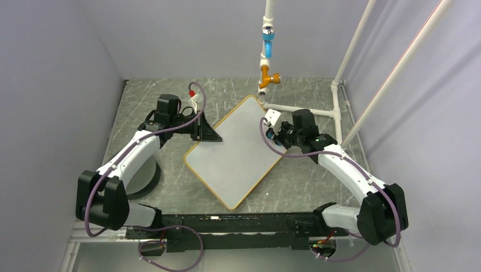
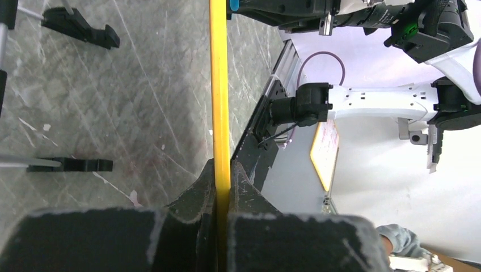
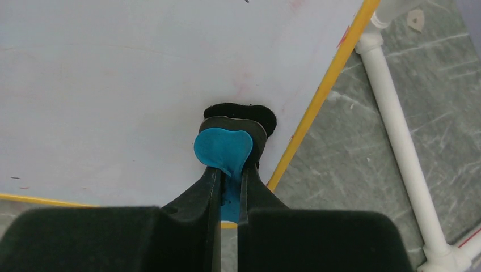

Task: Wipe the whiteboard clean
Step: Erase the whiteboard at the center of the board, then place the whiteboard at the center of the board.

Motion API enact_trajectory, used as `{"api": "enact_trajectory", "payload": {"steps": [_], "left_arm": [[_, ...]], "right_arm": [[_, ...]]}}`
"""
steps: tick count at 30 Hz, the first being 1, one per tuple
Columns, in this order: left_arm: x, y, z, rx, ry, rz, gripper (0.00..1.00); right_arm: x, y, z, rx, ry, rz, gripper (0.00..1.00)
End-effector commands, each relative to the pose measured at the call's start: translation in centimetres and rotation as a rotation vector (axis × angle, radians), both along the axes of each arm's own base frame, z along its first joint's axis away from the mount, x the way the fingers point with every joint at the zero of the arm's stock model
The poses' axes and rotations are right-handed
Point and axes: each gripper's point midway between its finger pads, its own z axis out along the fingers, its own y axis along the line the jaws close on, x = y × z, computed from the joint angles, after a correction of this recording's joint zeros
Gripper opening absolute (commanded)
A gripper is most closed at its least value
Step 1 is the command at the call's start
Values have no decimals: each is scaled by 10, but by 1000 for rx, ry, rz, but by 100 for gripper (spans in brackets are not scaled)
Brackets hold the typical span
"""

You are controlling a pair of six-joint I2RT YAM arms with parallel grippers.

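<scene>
Whiteboard (image 1: 235, 153): white, yellow-orange frame, rounded corners; blank, faint pink smudge; diamond-wise, centre of table (image 1: 295, 190).

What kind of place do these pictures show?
Probably a lab robot cell: left arm and right arm on one rail, plain pale walls around a grey table, a white pipe frame beside the whiteboard.

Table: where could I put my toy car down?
Bare table along the back wall, behind the whiteboard. Also in front, between the whiteboard and the right arm. Crowded: around the left gripper, and by the pipes back right.
</scene>
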Motion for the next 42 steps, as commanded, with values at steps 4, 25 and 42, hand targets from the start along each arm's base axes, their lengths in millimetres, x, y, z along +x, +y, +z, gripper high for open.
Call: {"api": "enact_trajectory", "payload": {"steps": [4,25,42], "left_arm": [[-41,4,86,-178,-117,-200,0],[57,47,101,346,-310,85,0],[103,36,87,345,-299,64,0]], "right_arm": [[-101,58,-15,48,136,417,0],[-64,-45,48,346,281,14,0],[-61,-52,33,311,291,-21,0]]}}
